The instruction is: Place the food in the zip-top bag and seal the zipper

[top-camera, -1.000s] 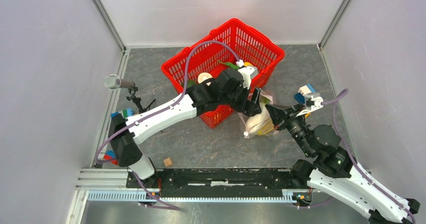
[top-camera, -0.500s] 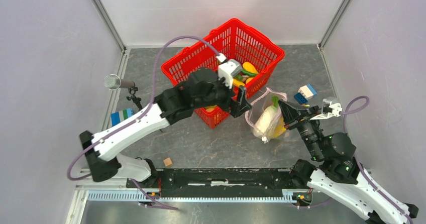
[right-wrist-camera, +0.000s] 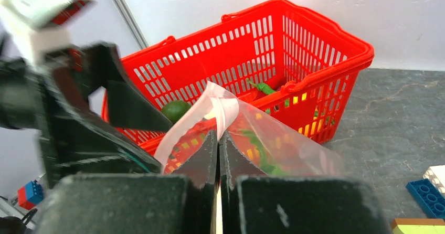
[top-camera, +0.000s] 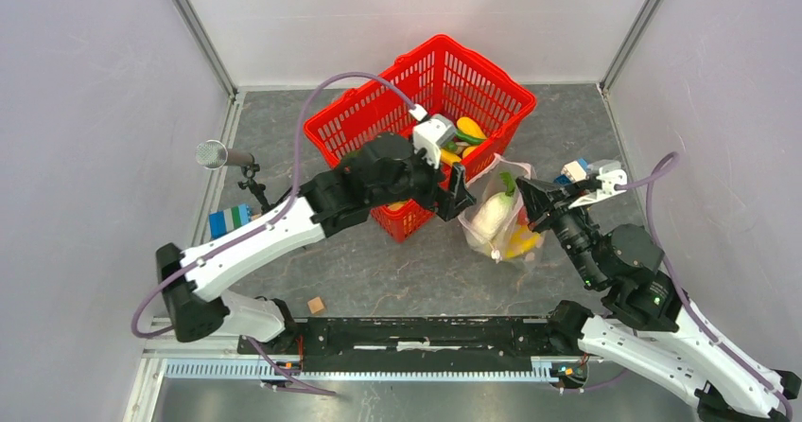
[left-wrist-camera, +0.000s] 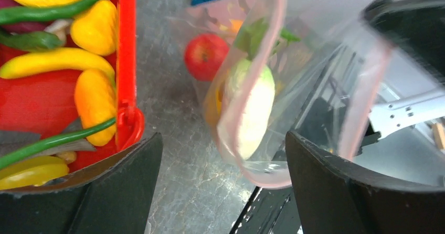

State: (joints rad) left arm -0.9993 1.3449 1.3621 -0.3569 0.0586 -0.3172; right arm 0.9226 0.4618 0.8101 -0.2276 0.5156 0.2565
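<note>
The clear zip-top bag [top-camera: 496,221] hangs beside the red basket's near right corner. It holds a white radish with green leaves [left-wrist-camera: 249,105] and something yellow [top-camera: 522,243]. A red apple [left-wrist-camera: 205,55] shows through the plastic. My right gripper [top-camera: 526,198] is shut on the bag's mouth edge and pinches the pale zipper strip [right-wrist-camera: 181,126] between its fingertips [right-wrist-camera: 219,135]. My left gripper [top-camera: 458,197] is open and empty, just left of the bag by the basket corner; in its wrist view [left-wrist-camera: 223,137] the bag hangs between the jaws. More food [left-wrist-camera: 94,103], yellow and green, lies in the basket.
The red mesh basket [top-camera: 416,72] stands behind the bag; its rim shows in the right wrist view [right-wrist-camera: 315,45]. Building bricks lie at the right [top-camera: 577,170] and at the left [top-camera: 230,219]. A wooden cube [top-camera: 316,305] and a microphone [top-camera: 216,154] sit at the left.
My left gripper has drawn back from the bag's mouth towards the basket corner. My right gripper has kept its grip and shifted the bag slightly right and back.
</note>
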